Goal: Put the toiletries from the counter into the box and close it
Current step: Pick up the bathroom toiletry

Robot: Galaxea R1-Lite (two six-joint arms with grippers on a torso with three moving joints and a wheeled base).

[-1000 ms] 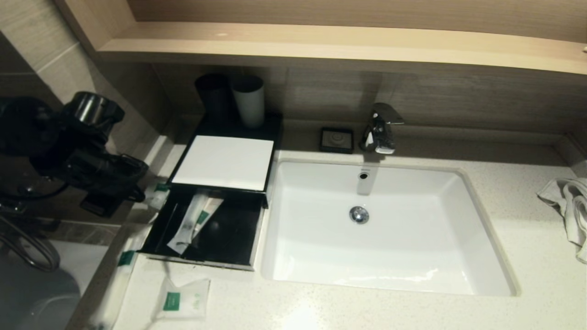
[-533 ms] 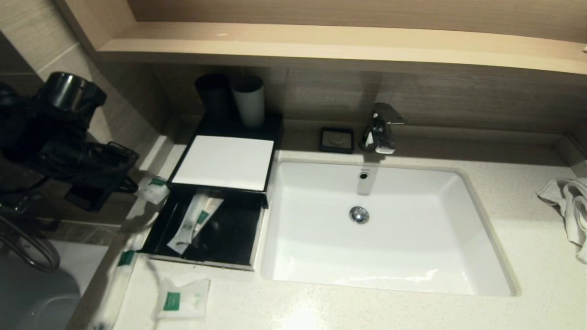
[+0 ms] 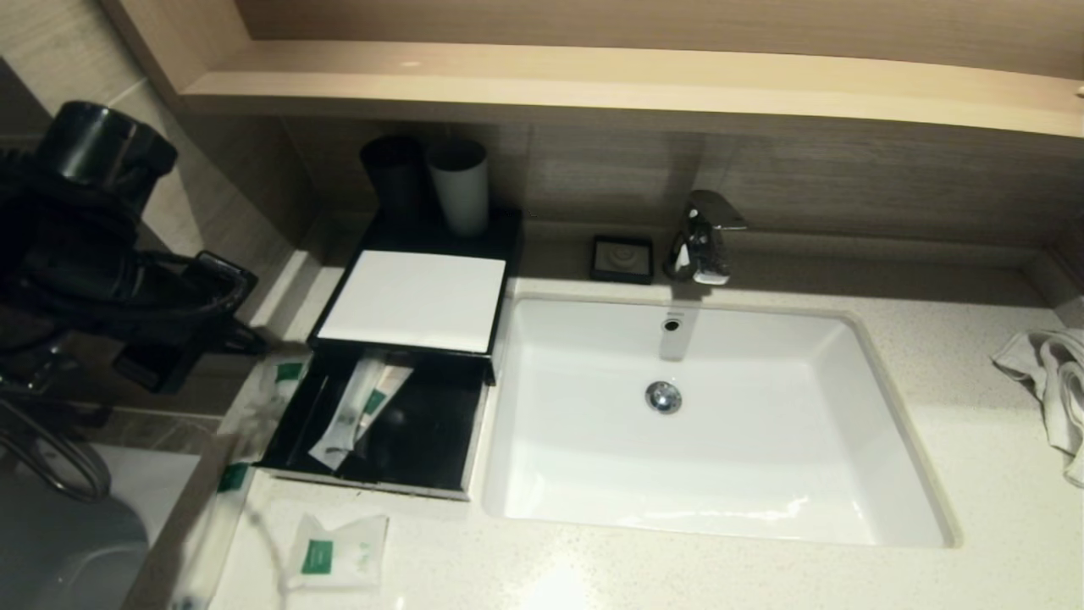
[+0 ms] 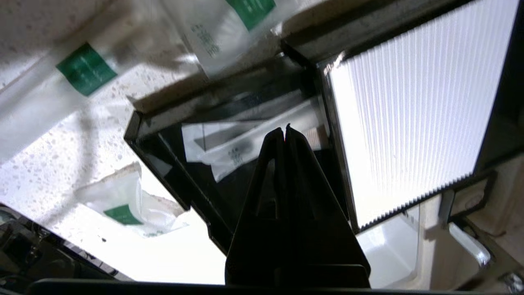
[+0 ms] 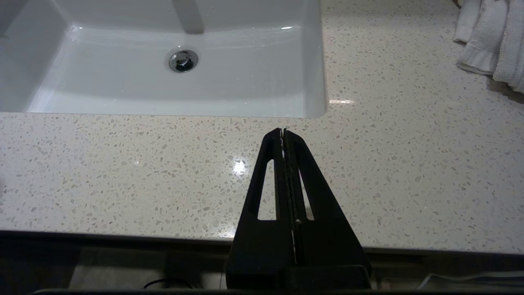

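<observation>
Looking down from the head camera, I have the left gripper (image 3: 254, 346) hanging off the left edge of the tabletop (image 3: 677, 576), just beside the left wall of the box (image 3: 413, 298); in the left wrist view its fingers (image 4: 285, 135) are pressed together with nothing between them, and they point toward the open drawer (image 3: 423, 449). That drawer is pulled out toward me below the flat white top panel, and inside it I see two long thin packets (image 3: 356, 411) lying side by side at a slant. A small packet with a green label (image 3: 275, 385) sits blurred at the drawer's left wall, close under the gripper; I cannot tell whether it rests on the tabletop or is in the air. Another long packet (image 3: 216, 525) lies along the left edge of the tabletop, and a small squarish packet (image 3: 337, 552) lies on the tabletop in front of the drawer, a little apart from it. The right gripper (image 5: 283, 133) is parked well above the near edge of the tabletop in front of the sink basin (image 3: 720, 424), its fingers pressed together and holding nothing. A white towel (image 3: 1050, 390) is bunched at the far right of the tabletop, and two cups (image 3: 432, 182) stand at the back of the box beside the faucet (image 3: 701, 237) and a small black soap dish (image 3: 622, 258).
</observation>
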